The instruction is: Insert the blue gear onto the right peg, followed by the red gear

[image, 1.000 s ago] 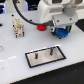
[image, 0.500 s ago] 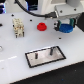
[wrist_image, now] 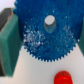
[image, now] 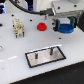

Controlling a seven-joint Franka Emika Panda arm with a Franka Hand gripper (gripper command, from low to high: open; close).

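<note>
The blue gear (image: 66,28) sits between the fingers of my gripper (image: 65,25) at the back of the exterior view's right. In the wrist view the blue gear (wrist_image: 42,37) fills the frame, with green pads (wrist_image: 9,42) pressed against its toothed rim. It appears held just above the table. The red gear (image: 42,26) lies on the table towards the exterior view's left of it, and shows in the wrist view (wrist_image: 63,77) too. The grey black-rimmed plate (image: 44,60) lies nearer the front. Its taller right peg (image: 51,50) and its shorter pin (image: 37,57) stand bare.
A small beige block-like object (image: 18,27) stands at the back of the exterior view's left. The white table (image: 15,55) spreads around the plate. The arm's wrist shows at the upper right of the exterior view.
The gripper and the blue gear have shifted slightly towards the exterior view's right. The red gear and the plate have not moved.
</note>
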